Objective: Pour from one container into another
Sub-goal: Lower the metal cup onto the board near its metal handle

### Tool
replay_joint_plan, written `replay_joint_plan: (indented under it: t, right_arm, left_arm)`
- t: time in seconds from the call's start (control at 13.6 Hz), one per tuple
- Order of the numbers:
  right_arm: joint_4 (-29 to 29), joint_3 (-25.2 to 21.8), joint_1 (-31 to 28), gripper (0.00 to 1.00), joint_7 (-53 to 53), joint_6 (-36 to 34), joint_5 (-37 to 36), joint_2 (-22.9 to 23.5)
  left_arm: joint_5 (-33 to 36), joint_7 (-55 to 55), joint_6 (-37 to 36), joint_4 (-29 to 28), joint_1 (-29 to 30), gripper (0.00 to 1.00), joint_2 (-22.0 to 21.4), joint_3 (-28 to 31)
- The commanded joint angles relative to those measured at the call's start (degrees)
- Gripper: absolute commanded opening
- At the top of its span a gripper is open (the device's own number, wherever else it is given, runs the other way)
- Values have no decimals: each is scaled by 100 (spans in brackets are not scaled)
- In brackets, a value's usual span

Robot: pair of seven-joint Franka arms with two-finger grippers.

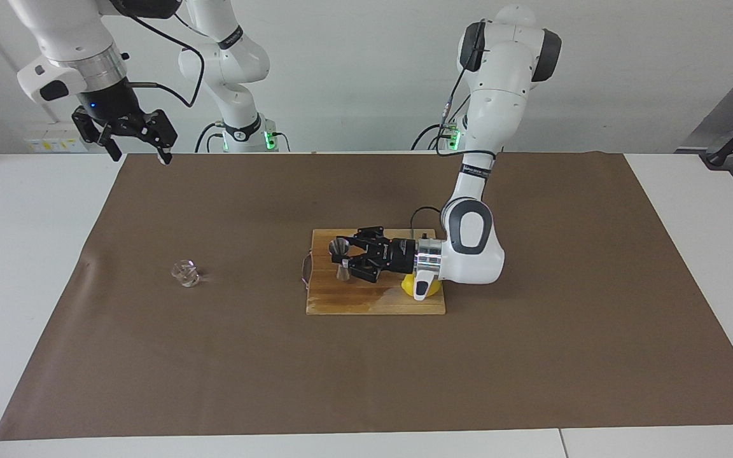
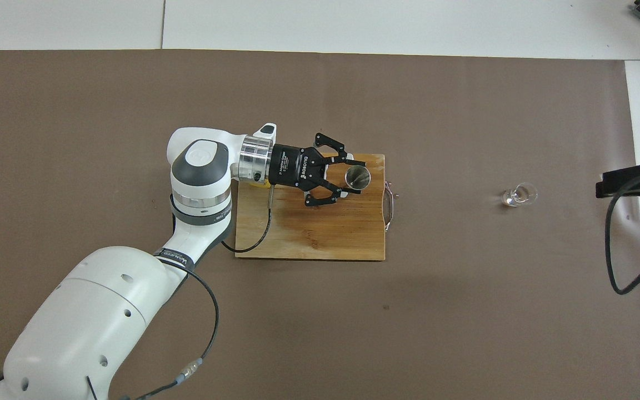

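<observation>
The steel jigger (image 1: 340, 257) (image 2: 357, 178) is held upright above a wooden cutting board (image 1: 366, 302) (image 2: 325, 239). My left gripper (image 1: 345, 253) (image 2: 354, 178) lies level over the board, its fingers (image 2: 348, 192) against the jigger's two sides. The small clear glass cup (image 1: 186, 273) (image 2: 519, 195) stands alone on the brown mat toward the right arm's end of the table. My right gripper (image 1: 139, 152) waits open and empty, high over the mat's edge at the right arm's end, well apart from the cup.
A yellow lemon (image 1: 415, 287) lies on the board under the left wrist. The board has a metal handle (image 2: 389, 205) on the end toward the cup. A brown mat (image 1: 532, 356) covers most of the white table.
</observation>
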Motion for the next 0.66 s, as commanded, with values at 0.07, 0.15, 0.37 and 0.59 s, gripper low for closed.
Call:
replay_joint_plan:
  t: [0.07,0.15,0.37,0.59]
  right_arm:
    - [-40,26,-18,100,31,-20,-18,-72]
    - [-40,26,-18,100,40,-20,-18,-72]
    - [-40,26,-18,100,31,-20,-18,-72]
    - [-40,26,-18,100,31,-20,-18,-72]
  left_arm:
    - [-307,230,205,-69,-181,44,21,114]
    - [-325,231,213,-69,-216,44,39,114]
    - [-352,231,248,-69,-287,44,48,114]
    - [-361,239,310,-77,-392,44,74,114]
